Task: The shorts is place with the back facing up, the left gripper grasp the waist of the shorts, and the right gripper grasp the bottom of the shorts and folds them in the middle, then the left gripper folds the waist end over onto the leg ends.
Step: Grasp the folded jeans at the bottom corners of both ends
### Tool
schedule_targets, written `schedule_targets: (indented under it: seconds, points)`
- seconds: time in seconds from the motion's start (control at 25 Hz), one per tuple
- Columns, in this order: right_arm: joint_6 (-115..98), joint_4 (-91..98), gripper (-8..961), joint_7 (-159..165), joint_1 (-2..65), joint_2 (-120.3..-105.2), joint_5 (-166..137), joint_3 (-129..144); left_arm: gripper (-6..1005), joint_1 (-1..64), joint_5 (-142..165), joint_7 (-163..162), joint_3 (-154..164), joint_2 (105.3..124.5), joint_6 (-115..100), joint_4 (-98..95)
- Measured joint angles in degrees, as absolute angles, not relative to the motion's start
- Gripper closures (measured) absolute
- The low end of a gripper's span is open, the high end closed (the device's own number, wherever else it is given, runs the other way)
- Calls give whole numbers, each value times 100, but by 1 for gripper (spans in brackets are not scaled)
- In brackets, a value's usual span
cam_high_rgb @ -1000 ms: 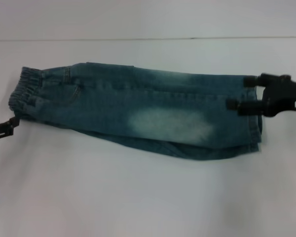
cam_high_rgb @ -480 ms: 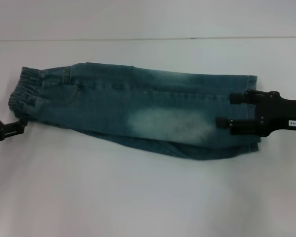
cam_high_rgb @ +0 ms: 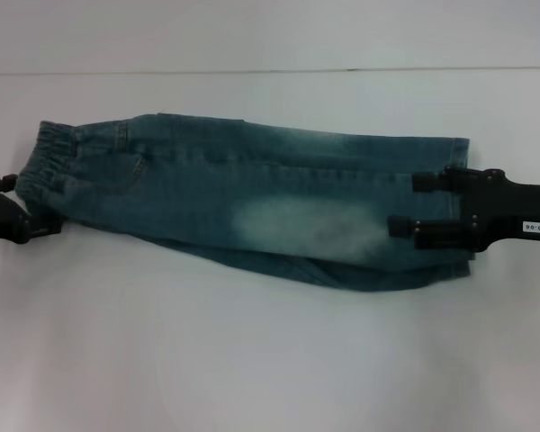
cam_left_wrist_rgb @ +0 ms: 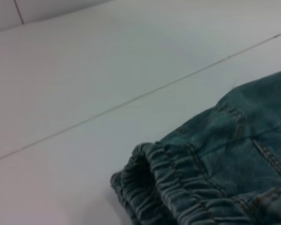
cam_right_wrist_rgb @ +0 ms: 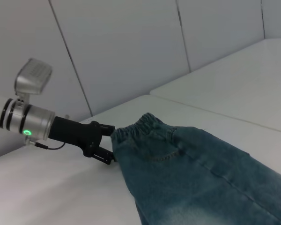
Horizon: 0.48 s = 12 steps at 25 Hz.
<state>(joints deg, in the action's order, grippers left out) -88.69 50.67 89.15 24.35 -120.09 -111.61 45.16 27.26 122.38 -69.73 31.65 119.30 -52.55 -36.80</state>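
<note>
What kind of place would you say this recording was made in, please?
Probably a lab test bench, not a home: a bare white table, plain white panelled walls, and only denim shorts between the left gripper and right gripper.

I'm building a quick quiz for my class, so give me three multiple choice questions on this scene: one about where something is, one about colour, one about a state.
1. Where is the left hand?
A. At the waistband end of the shorts
B. At the leg hems
C. Raised high above the middle of the shorts

2. What colour is the light on the left wrist?
A. Red
B. Green
C. Blue

3. How do the shorts lie?
A. Hanging in the air
B. Rolled into a ball
C. Folded lengthwise, flat on the table

Answers:
1 A: the left hand sits at the waistband.
2 B: the light glows green.
3 C: the shorts lie doubled along their length on the table, with the right hand over the hem end.
</note>
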Motion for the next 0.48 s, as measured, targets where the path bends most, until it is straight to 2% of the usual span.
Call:
schedule_targets:
  seconds: [0.32,0.48]
  points:
    - [-8839,4939,2,8942,2504,-12004,-11161,4540,111,2956,12308,-6873,3210,11841,-5219,-3372]
    - [-8834,4939,3,8989,2504,-11995,-11162,4552,117,2957,12284,-6710,3276,11861,-5513,-3444]
